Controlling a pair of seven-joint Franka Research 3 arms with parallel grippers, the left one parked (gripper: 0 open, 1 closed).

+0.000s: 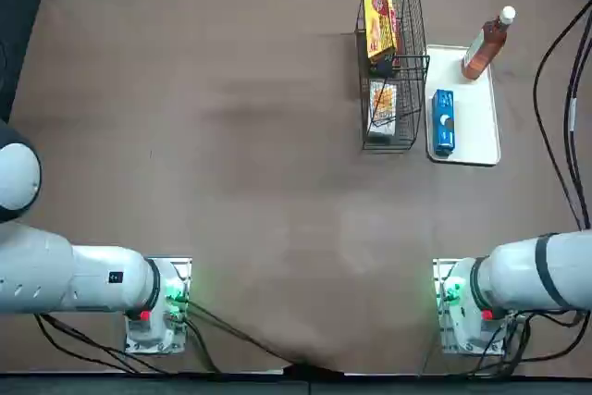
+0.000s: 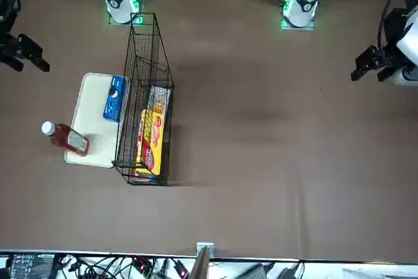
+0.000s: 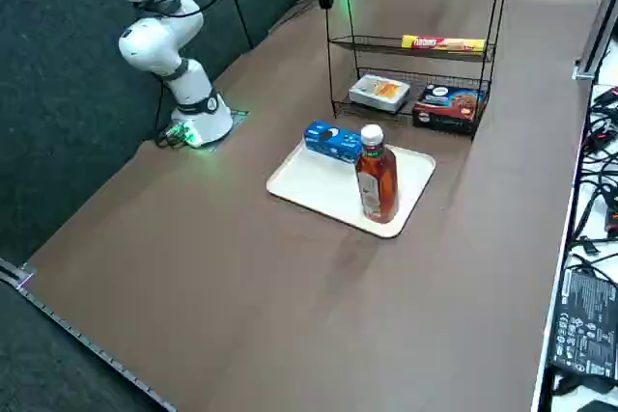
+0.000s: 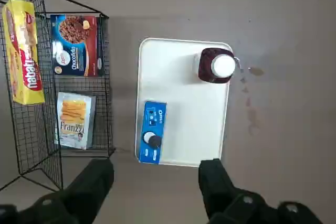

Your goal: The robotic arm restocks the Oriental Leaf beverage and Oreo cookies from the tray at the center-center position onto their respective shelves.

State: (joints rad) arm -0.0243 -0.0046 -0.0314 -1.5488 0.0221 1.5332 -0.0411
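Right hand empty, spread wide, above bench, presumably to straddle an item. Oreo cookies and Oriental Leaf beverage sit apart on tray, likely for separate grasps; shelves beside it, short carry.

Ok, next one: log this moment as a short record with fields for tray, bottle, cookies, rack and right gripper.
tray: white, flat on the table, beside the rack
bottle: reddish-brown drink, white cap, upright on the tray
cookies: blue Oreo box, lying on the tray
rack: black wire; yellow packet on a tier above the Franzzi pack and dark box
right gripper: above the table, fingers apart, holding nothing
restock status: neither item shelved
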